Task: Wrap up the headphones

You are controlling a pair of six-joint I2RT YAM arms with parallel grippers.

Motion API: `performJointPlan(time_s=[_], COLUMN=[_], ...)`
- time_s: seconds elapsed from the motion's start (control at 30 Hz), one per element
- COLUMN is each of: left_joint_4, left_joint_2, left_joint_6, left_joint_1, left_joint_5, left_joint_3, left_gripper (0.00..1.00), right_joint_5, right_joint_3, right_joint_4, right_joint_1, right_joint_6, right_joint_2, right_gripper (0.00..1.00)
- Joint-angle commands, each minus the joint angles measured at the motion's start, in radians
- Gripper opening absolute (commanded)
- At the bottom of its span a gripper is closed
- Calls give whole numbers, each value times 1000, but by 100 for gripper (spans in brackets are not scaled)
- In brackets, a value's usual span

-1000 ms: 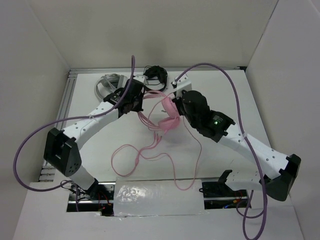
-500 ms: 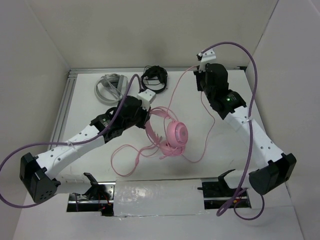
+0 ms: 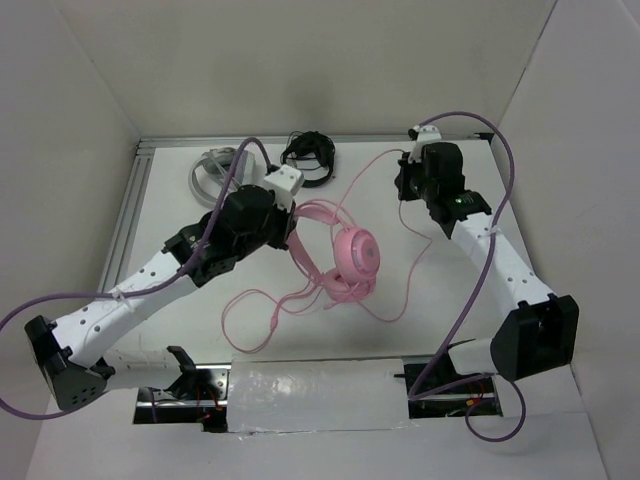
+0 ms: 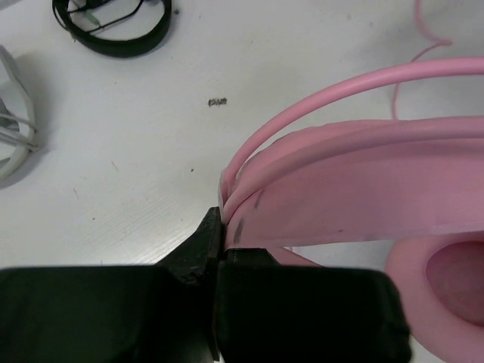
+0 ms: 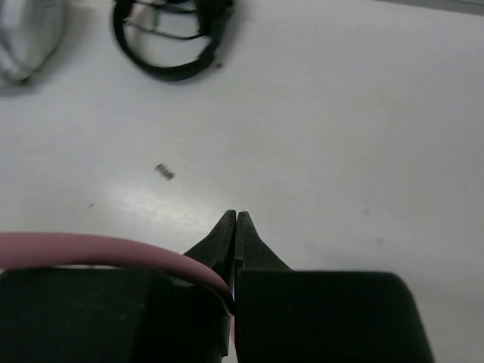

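Above the centre of the tabletop (image 3: 440,300) hang the headphones (image 3: 350,258), the left claw (image 3: 295,220) clamped on their headband. Over the last second the right claw (image 3: 405,182), pinched on the cable (image 3: 362,180), has swung out to two o'clock, probably drawing slack for winding.

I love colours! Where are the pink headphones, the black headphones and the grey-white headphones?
pink headphones (image 3: 355,252): top view, round ear cup.
black headphones (image 4: 113,47): left wrist view, curved band.
grey-white headphones (image 3: 220,160): top view, upper part.
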Motion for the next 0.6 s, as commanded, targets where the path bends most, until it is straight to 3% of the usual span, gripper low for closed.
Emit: performJointPlan(time_s=[0.0, 0.13, 0.27, 0.57], left_joint_4=[107, 84, 42, 16], left_joint_2=[-3, 32, 66, 135], left_joint_6=[-84, -136, -190, -198], left_joint_1=[-6, -6, -8, -8], left_joint_5=[68, 125, 145, 64], left_joint_3=[148, 321, 444, 685], left_gripper=[0, 0, 0, 0], right_joint_5=[-320, -492, -554, -705], right_joint_3=[-36, -115, -96, -65], right_joint_4=[116, 238, 275, 435], right_joint_1=[13, 58, 102, 205], right_joint_6=[-2, -5, -17, 27], right_joint_2=[-22, 26, 95, 241], right_gripper=[0, 4, 7, 11])
